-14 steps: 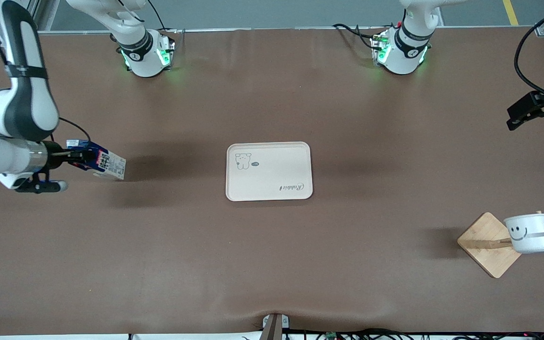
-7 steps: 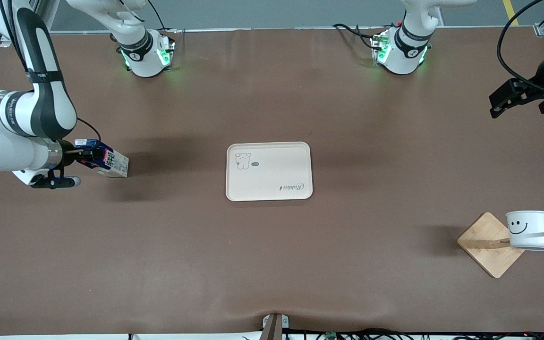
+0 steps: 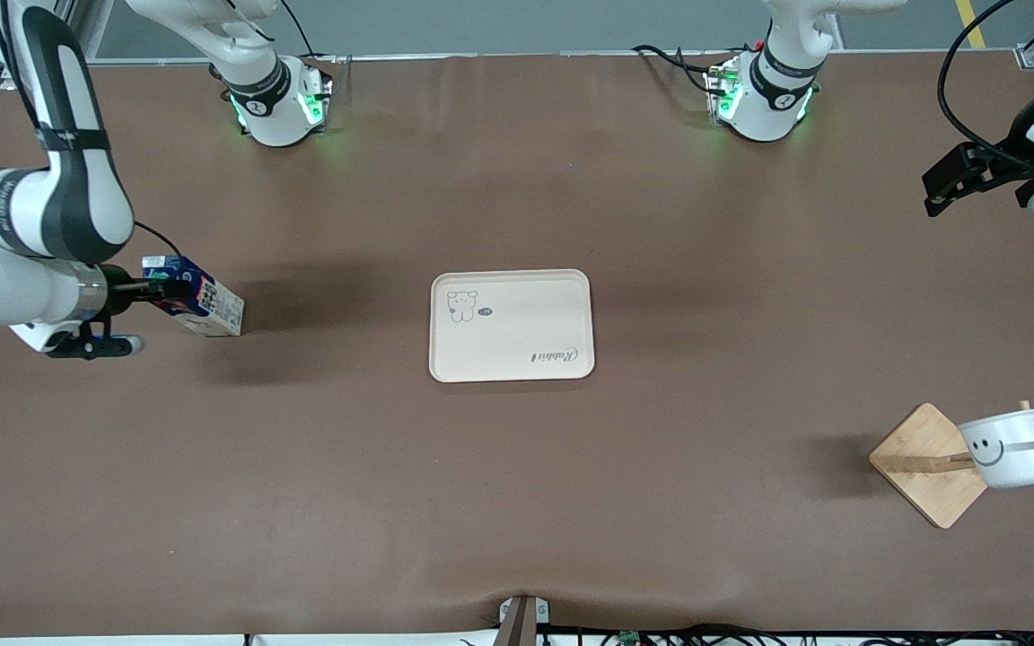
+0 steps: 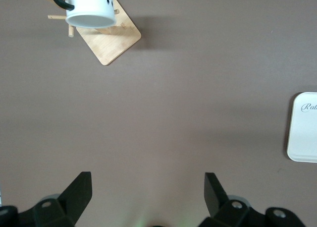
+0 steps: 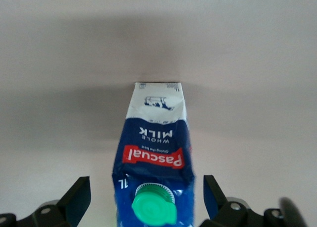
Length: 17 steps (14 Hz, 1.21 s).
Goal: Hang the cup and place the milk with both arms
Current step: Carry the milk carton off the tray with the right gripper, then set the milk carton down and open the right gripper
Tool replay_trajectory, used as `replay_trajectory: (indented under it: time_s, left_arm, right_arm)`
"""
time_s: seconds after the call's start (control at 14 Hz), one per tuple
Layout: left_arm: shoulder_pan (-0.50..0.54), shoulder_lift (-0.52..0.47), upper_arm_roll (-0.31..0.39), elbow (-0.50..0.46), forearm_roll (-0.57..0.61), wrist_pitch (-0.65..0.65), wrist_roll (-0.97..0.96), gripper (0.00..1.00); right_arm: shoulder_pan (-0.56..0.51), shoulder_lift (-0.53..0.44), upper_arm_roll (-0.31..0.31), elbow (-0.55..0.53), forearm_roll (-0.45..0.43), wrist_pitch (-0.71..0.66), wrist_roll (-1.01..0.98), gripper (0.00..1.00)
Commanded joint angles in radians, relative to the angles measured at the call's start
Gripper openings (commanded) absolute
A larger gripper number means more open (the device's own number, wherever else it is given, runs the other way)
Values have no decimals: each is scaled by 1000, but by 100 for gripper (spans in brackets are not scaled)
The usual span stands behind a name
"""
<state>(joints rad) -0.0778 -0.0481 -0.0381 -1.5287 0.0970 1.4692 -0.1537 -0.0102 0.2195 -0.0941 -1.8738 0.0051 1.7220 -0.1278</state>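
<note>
The cup [image 3: 1012,449] hangs on a wooden rack [image 3: 930,465] at the front view's lower right. The milk [image 3: 194,306] stands mid-left on the surface [image 3: 517,502], between the right gripper's [image 3: 158,289] spread jaws. The left gripper [image 3: 952,178], upper right, has spread jaws.

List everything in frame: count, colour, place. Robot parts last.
milk carton: 1, dark blue with green cap, standing on the table at the right arm's end
tray: 1, cream, mid-table, nothing on it
wooden rack: 1, light wood, at the left arm's end, nearer the front camera than the tray
cup: 1, white with black handle and smiley, hanging on the rack's peg
table: 1, brown
right end effector: 1, black, fingers open on either side of the carton's top, not clamped
left end effector: 1, black, open, in the air over the left arm's end of the table
</note>
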Motion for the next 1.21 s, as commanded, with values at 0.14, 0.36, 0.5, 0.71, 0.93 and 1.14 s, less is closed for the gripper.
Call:
replay_trajectory:
  time_s: [0.14, 0.36, 0.5, 0.71, 0.93, 1.14]
  left_arm:
    - [-8, -32, 3, -34, -13, 8, -12, 100]
    - [-2, -29, 3, -30, -58, 8, -12, 100]
    - [0, -29, 4, -28, -77, 6, -14, 100]
    - [-2, -24, 4, -28, -75, 3, -15, 100]
    - [-8, -29, 1, -28, -75, -10, -105, 100]
    - [-10, -22, 1, -27, -71, -18, -93, 100]
  right_arm:
    - [24, -12, 8, 289, 18, -141, 3, 100]
    - [12, 61, 7, 604, 15, -208, -9, 100]
    - [18, 54, 7, 686, 30, -242, -7, 100]
    - [7, -46, 7, 632, 41, -393, -1, 100]
    - [-7, -224, 5, 426, 30, -394, 2, 100]
    - [-11, -308, 10, 297, 26, -366, 2, 100]
